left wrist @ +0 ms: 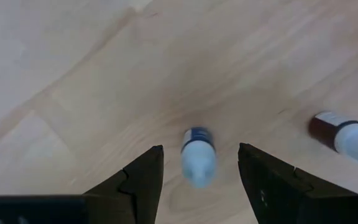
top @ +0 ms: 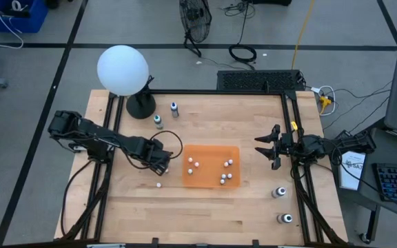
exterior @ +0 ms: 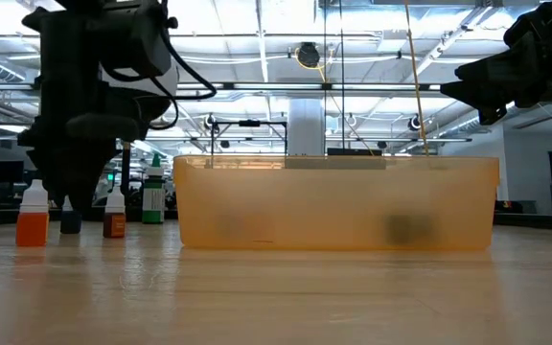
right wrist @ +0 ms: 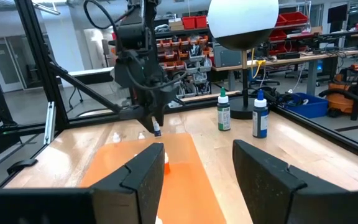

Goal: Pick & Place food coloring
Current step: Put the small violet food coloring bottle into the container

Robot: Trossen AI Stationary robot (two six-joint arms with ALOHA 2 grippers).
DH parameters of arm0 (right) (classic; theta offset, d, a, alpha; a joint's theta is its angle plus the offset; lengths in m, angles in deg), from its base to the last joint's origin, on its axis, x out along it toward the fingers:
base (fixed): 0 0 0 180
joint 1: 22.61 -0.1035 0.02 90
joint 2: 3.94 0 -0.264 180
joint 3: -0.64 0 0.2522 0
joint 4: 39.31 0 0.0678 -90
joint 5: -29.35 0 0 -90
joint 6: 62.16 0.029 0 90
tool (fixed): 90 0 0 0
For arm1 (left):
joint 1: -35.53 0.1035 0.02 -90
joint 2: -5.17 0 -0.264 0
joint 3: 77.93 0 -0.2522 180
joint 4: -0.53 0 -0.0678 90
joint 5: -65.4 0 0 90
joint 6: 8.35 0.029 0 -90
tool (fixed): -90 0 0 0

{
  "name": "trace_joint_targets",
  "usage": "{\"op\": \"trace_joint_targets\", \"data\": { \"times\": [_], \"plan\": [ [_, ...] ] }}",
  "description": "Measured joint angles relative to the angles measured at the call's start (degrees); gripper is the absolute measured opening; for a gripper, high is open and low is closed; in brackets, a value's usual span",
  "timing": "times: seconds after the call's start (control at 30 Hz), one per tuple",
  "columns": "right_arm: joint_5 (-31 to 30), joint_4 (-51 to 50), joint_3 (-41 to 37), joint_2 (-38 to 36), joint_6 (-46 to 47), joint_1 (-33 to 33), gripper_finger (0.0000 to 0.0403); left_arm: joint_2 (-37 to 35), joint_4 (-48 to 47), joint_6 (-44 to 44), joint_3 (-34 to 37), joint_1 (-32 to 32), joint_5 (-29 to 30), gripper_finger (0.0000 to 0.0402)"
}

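The food coloring is a set of tiny white-capped bottles. Several stand in the orange tray (top: pixel 212 155), and three stand loose on the wood (top: pixel 159 184). My left gripper (top: pixel 165 165) hangs open just left of the tray, pointing down. In the left wrist view, my left gripper (left wrist: pixel 200 147) has a finger on each side of a small blue bottle (left wrist: pixel 197 158), with a gap on both sides. The bottle stands upright on the table. A brown bottle (left wrist: pixel 347 134) stands nearby. My right gripper (top: pixel 266 147) waits open, right of the tray.
A white globe on a black base (top: pixel 124 72) stands at the far left. Near it are two larger bottles, one green (top: pixel 158 121) and one blue (top: pixel 174 109). Two more bottles (top: pixel 279 192) (top: pixel 286 218) stand at the near right. In the low view an orange bottle (exterior: pixel 32 216) stands beside the left gripper.
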Motion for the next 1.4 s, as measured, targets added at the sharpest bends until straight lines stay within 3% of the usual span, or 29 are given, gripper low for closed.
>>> {"op": "trace_joint_targets", "data": {
  "times": [0.33,0.5,0.63,0.8,0.93,1.13,1.4],
  "plan": [
    [0.02,0.00,-0.01,0.00,-0.01,0.00,0.0176,-0.04,0.62,0.60,0.30,0.13,-0.91,0.0172],
    [0.00,0.00,-0.01,0.00,-0.02,0.00,0.0178,-0.04,0.17,1.14,0.30,0.13,-0.87,0.0125],
    [0.00,0.00,0.00,0.00,0.00,0.00,0.0180,-0.07,-0.23,2.45,0.28,0.13,-0.63,0.0063],
    [0.02,0.00,-0.01,0.00,0.00,0.00,0.0177,-0.04,-0.91,5.74,-1.97,0.24,-0.06,0.0055],
    [0.01,0.00,-0.01,0.00,0.00,0.00,0.0178,-0.12,-1.01,12.68,-10.05,0.24,1.20,0.0055],
    [0.00,0.00,-0.01,0.00,0.00,0.00,0.0176,1.92,-0.80,26.45,-28.02,0.33,5.50,0.0055],
    [0.00,0.03,0.00,0.00,0.00,0.00,0.0180,19.28,-9.83,41.97,-51.90,-0.43,5.66,0.0055]
  ]
}}
